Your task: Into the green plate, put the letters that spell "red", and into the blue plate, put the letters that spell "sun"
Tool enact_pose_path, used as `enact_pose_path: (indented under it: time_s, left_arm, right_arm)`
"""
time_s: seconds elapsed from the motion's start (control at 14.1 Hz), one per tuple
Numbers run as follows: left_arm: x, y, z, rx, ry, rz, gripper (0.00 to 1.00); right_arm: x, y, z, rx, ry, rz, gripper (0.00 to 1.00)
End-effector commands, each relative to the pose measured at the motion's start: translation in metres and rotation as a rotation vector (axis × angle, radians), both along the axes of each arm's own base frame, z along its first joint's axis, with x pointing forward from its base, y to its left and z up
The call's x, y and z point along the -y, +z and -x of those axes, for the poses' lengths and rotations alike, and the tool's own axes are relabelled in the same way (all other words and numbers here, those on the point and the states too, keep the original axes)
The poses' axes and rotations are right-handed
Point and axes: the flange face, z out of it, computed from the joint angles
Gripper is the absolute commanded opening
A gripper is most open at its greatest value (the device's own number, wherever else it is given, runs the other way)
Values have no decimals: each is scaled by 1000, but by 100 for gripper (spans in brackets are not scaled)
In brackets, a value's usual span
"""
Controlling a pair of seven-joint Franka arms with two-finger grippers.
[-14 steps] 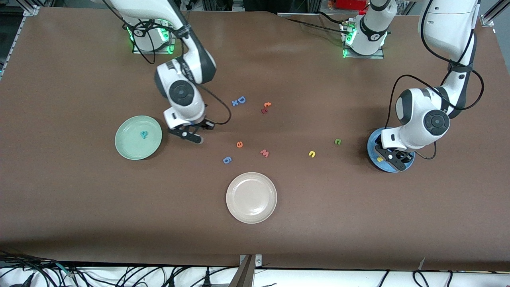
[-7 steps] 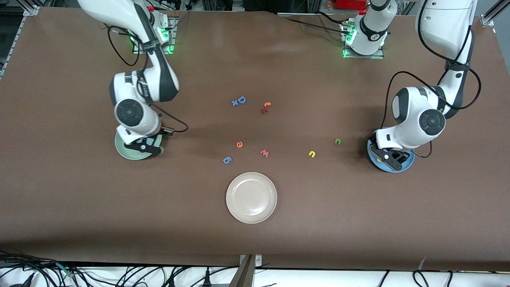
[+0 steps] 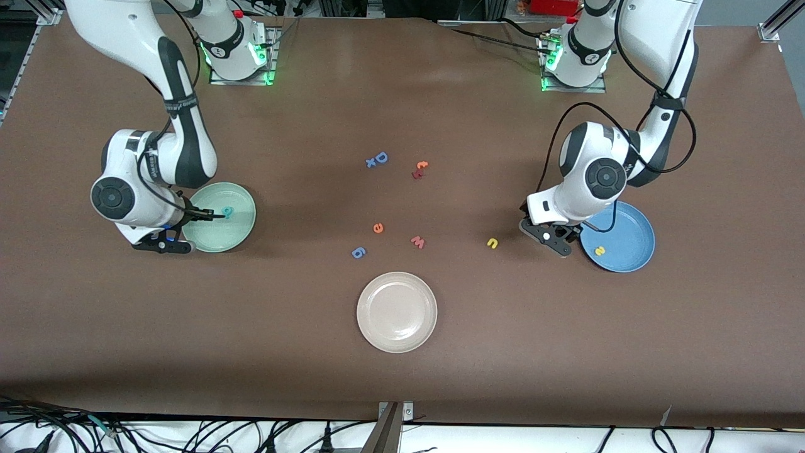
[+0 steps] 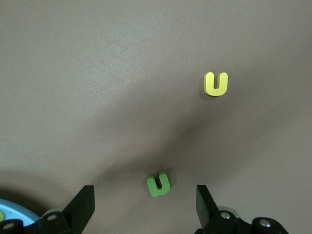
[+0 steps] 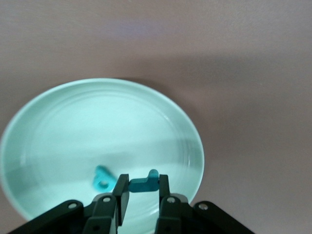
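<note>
My right gripper [image 3: 168, 244] hangs over the rim of the green plate [image 3: 217, 234], shut on the teal "r" [image 5: 145, 184]. The teal "d" [image 3: 227, 212] lies in that plate. The orange "e" [image 3: 377, 228] rests on the table near the middle. My left gripper [image 3: 553, 239] stands open well above the table beside the blue plate [image 3: 635, 226], which holds the yellow "s" [image 3: 600, 250]. The dark green "n" [image 4: 159, 184] lies on the table beneath its open fingers; the front view hides it. The yellow "u" [image 3: 492, 243] lies close by, toward the table's middle.
A cream-white plate [image 3: 397, 311] sits nearest the front camera. Loose letters lie mid-table: a blue "D" with a small "x" [image 3: 378, 159], an orange "t" with a dark red letter [image 3: 419, 168], a pinkish "w" [image 3: 417, 241] and a blue letter [image 3: 358, 252].
My right arm swung from mid-table to the green plate's rim with the "r" in its jaws. My left gripper left the "s" in the blue plate and moved over the "n".
</note>
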Motion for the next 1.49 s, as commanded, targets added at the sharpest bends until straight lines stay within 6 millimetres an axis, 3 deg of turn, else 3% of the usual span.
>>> enact_pose_path:
  time_s: [0.0, 0.07, 0.14, 0.21, 0.43, 0.57, 0.71, 0.78, 1.14, 1.28, 1.42]
  left_arm:
    - [-7, -6, 2, -21, 16, 15, 79]
    - [-8, -7, 3, -22, 7, 14, 75]
    - [-8, -11, 5, -29, 8, 12, 75]
    - [-10, -19, 9, -25, 9, 10, 75]
    - [-8, -41, 22, 4, 16, 5, 75]
    - [-8, -42, 23, -3, 52, 23, 75]
    - [-7, -42, 23, -5, 64, 33, 75]
    - [-7, -42, 24, -7, 64, 32, 75]
    - [-6, -47, 25, -13, 60, 28, 71]
    - [-5, -48, 26, -15, 60, 28, 71]
    - [-5, -50, 26, -16, 58, 26, 71]
  right_arm:
    - [3, -25, 1, -17, 12, -33, 29]
    - [4, -29, 3, -26, 10, -30, 34]
    - [4, -30, 3, -26, 10, -30, 73]
    - [2, -28, 1, -23, 10, -31, 97]
    - [-13, -4, -6, 6, 23, -54, 98]
    - [-43, 25, -4, -10, 13, -78, 98]
    - [-85, 47, -2, 9, 50, -93, 98]
    - [-95, 56, -2, 23, 63, -103, 96]
    - [-199, 60, 9, 72, -44, -114, 95]
    - [-252, 48, 17, 121, -105, -102, 95]
    - [-285, 38, 26, 163, -171, -88, 95]
